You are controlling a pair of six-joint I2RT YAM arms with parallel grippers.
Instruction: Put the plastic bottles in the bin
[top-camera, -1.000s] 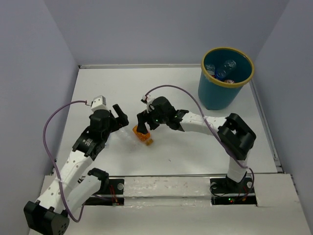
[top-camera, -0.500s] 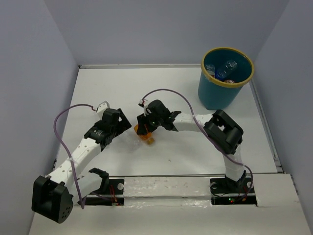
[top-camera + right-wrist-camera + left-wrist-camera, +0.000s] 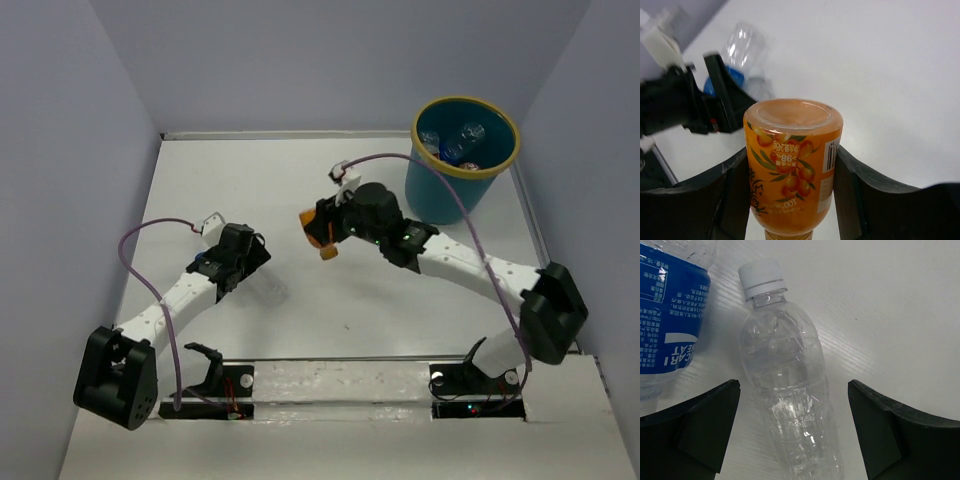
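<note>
My right gripper (image 3: 322,232) is shut on an orange juice bottle (image 3: 314,222), held off the table left of the bin (image 3: 440,195). In the right wrist view the orange bottle (image 3: 792,170) sits base-first between both fingers of that gripper (image 3: 792,197). The teal bin with its yellow rim holds bottles (image 3: 462,140). My left gripper (image 3: 792,430) hangs open low over a clear bottle with a white cap (image 3: 785,390), one finger on each side, not touching. A blue-labelled bottle (image 3: 670,325) lies just left of it. From above, the left gripper (image 3: 256,258) is beside the clear bottle (image 3: 268,290).
Grey walls close the table at the left, back and right. The right wrist view shows the left arm (image 3: 685,105) at the left, with the clear bottle (image 3: 742,45) beyond it. The bin stands at the back right corner.
My right gripper shut on the orange bottle and lifted it up and back toward the bin. The left arm lowered over the clear bottle, jaws staying open.
</note>
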